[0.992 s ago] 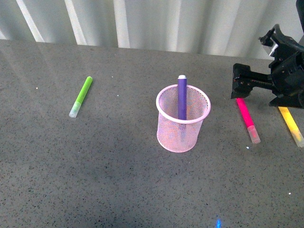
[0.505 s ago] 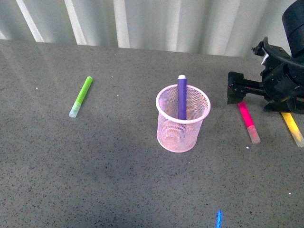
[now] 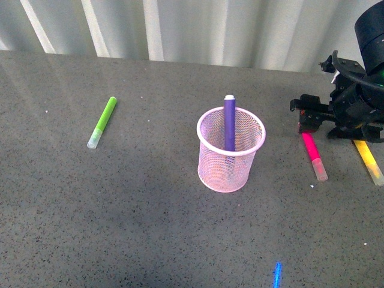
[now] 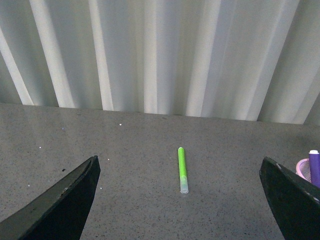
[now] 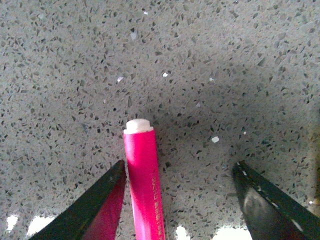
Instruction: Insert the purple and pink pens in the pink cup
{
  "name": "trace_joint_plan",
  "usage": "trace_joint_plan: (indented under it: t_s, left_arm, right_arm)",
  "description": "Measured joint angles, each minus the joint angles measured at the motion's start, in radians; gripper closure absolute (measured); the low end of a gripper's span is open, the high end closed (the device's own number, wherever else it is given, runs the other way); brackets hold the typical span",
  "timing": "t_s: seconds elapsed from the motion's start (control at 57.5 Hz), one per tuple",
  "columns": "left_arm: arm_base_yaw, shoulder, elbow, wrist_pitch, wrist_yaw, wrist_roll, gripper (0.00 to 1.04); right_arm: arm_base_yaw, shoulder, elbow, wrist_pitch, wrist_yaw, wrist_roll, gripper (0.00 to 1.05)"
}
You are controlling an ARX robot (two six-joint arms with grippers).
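Front: purple pen [image 3: 230,123] upright in pink cup [image 3: 231,174]; pink pen [image 3: 313,153] flat on table [image 3: 150,228], right of cup, far end under right gripper [image 3: 307,119].
Left wrist: left gripper [image 4: 178,161] spread wide, empty.
Right wrist: jaws apart, straddling pink pen, not clamped; barrel print illegible.

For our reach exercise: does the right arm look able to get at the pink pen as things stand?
Probably yes: the right gripper hangs open just over the pink pen, whose barrel lies between its fingers with nothing in the way.

A grey speckled stone tabletop [image 3: 120,210] stretched to a white ribbed backdrop [image 3: 180,30], possibly a curtain, at the far edge.
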Motion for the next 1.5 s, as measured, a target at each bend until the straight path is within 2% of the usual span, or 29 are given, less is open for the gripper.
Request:
trace_joint_plan:
  t_s: [0.244,0.313,0.522,0.661,0.94,1.184,1.497]
  left_arm:
    - [0.0,0.0,0.0,0.0,0.0,0.0,0.07]
    - [0.0,0.0,0.0,0.0,0.0,0.0,0.07]
    - [0.0,0.0,0.0,0.0,0.0,0.0,0.07]
    - [0.0,0.0,0.0,0.0,0.0,0.0,0.07]
    - [0.0,0.0,0.0,0.0,0.0,0.0,0.07]
    - [0.0,0.0,0.0,0.0,0.0,0.0,0.07]
    - [0.0,0.0,0.0,0.0,0.0,0.0,0.07]
  right_arm:
    - [-0.018,0.015,0.025,0.002,-0.016,0.008,0.87]
    - [-0.024,0.015,0.026,0.003,-0.027,0.012,0.92]
    - [-0.031,0.007,0.013,0.028,-0.032,0.021,0.93]
    - [-0.031,-0.026,-0.037,0.113,-0.047,0.062,0.93]
    - [-0.017,-0.297,-0.169,0.53,-0.06,0.163,0.93]
    - [0.048,-0.574,-0.33,0.859,-0.164,0.138,0.93]
    - [0.144,-0.623,-0.488,1.08,-0.314,0.072,0.93]
